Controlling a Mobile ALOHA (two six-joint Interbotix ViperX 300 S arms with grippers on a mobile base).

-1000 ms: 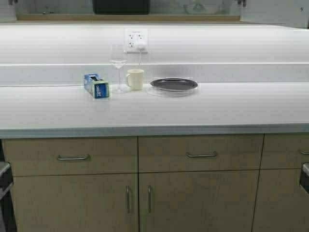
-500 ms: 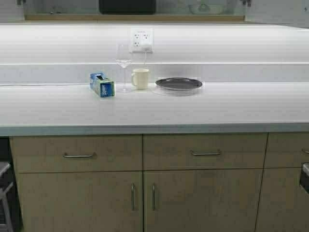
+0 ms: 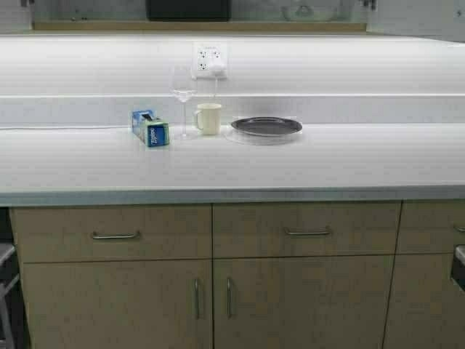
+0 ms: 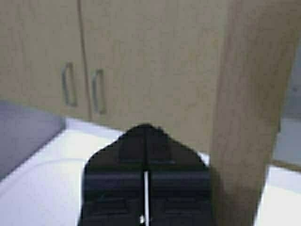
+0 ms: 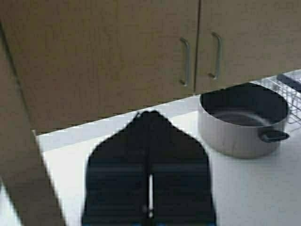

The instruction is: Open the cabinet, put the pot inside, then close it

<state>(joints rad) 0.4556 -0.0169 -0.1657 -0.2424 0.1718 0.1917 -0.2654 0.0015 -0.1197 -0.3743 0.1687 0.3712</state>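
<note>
My base has just drifted slightly right; both tools, left tool point(image 4: 146, 188) and right tool point(image 5: 149, 188), are clenched empty, cabinet point(image 5: 141, 47) doors open, pot point(image 5: 243, 120) waiting.

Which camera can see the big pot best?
The right wrist view: the pot sits whole on the white surface under the cabinet, beyond the shut right gripper. The high and left wrist views don't show it.

- The mug point(image 3: 208, 118) stands on the countertop point(image 3: 290, 163).
- Just left of the mug: wine glass point(image 3: 183, 102), then carton point(image 3: 150, 129).
- Right of the mug: plate point(image 3: 266, 126).
</note>
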